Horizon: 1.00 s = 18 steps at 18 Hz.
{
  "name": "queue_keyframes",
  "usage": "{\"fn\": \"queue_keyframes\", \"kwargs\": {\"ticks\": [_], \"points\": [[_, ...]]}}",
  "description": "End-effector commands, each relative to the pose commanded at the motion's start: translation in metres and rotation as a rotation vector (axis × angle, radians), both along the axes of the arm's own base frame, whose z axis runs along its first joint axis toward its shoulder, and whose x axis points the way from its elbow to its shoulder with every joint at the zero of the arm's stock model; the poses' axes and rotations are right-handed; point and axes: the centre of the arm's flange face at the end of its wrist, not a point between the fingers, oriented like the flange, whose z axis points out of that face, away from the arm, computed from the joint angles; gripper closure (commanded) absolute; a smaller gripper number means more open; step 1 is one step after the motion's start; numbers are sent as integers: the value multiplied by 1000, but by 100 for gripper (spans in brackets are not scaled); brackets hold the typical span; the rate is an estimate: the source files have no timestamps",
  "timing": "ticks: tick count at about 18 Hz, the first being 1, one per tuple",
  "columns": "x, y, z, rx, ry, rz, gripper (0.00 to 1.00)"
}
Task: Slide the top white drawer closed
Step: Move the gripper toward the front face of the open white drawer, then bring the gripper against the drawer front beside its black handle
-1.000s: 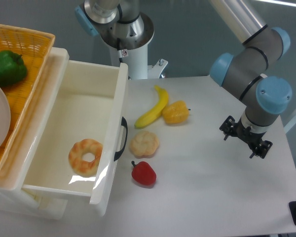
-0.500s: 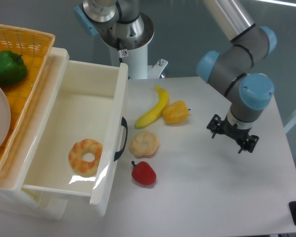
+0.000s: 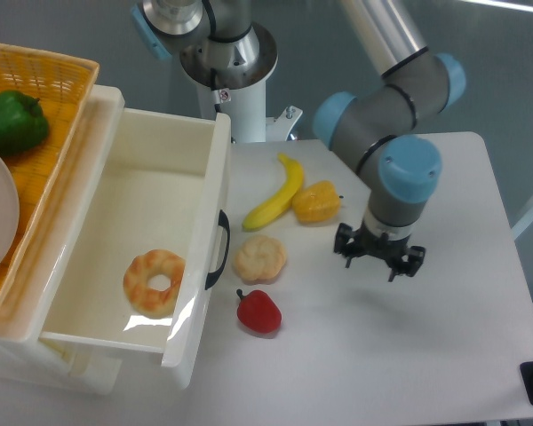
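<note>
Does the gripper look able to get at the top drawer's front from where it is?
Probably yes, with care: the gripper hangs apart from the top white drawer, but the beige pastry and red pepper lie between.

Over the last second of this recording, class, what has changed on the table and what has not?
The arm has swung its tool leftward across the table, from near the right edge toward the top white drawer; it now hangs just right of the yellow pepper, holding nothing. The drawer remains pulled open with the donut inside. The banana, bun and red pepper stayed put.
</note>
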Motion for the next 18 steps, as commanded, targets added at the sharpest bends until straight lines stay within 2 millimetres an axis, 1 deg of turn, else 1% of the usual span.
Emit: {"fn": "queue_keyframes", "kwargs": {"ticks": [2,3,4,5,7,9,10,15,18], "points": [[0,3,3,82,-52,47,77],[3,5,9,123,-71,49,80],[10,8,17,161,-101,69,96],[19,11,14,175,-145,92,100],[28,15,15,192,-192,102,100],[40,22,18,220,-243,92,100],[44,22,20,229,-275,96,100],[71,17,45,233,-419,122,100],[82,15,65,271,-473,143,100]]}}
